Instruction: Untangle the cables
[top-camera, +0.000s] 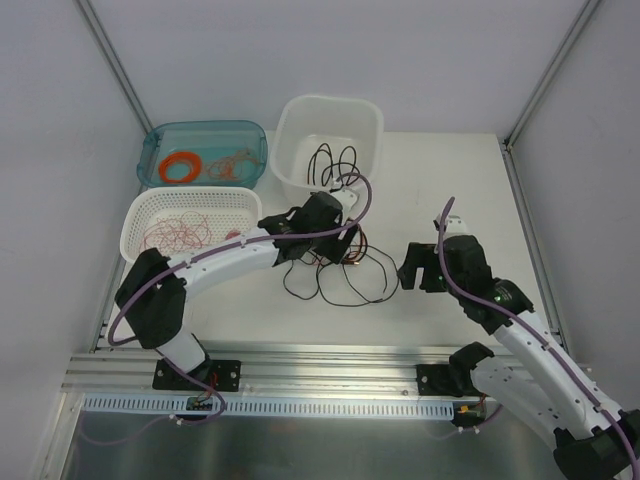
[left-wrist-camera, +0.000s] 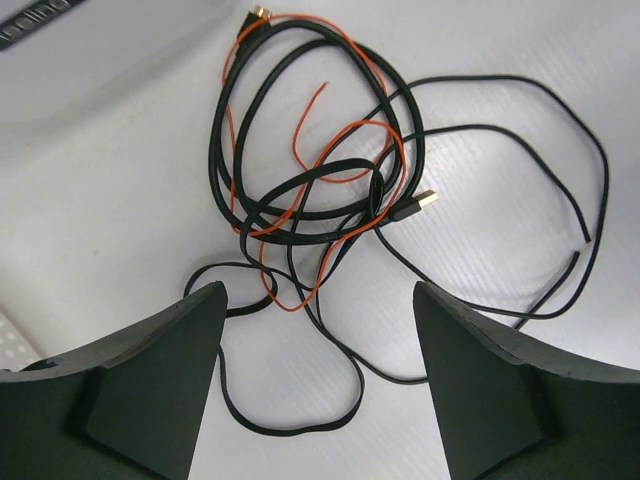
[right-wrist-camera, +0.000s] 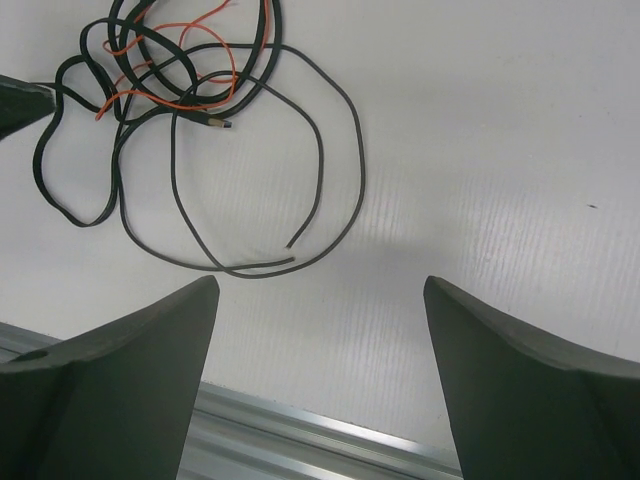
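Note:
The cables (top-camera: 352, 262) lie in a loose tangle on the white table, just in front of the left gripper (top-camera: 318, 246). In the left wrist view the cables (left-wrist-camera: 300, 213) are black loops threaded with a thin orange-red wire and gold-tipped plugs. The left gripper (left-wrist-camera: 318, 300) hangs open over the nearest black loop and holds nothing. The right gripper (top-camera: 421, 268) stands open to the right of the tangle. Its wrist view shows the cables (right-wrist-camera: 175, 100) at the upper left, with the right gripper (right-wrist-camera: 320, 290) over bare table.
A white tub (top-camera: 330, 100) with black wires inside stands behind the tangle. A teal bin (top-camera: 205, 126) holding an orange ring and a white basket (top-camera: 190, 194) of thin reddish wires sit at the back left. An aluminium rail (top-camera: 330, 360) runs along the near edge.

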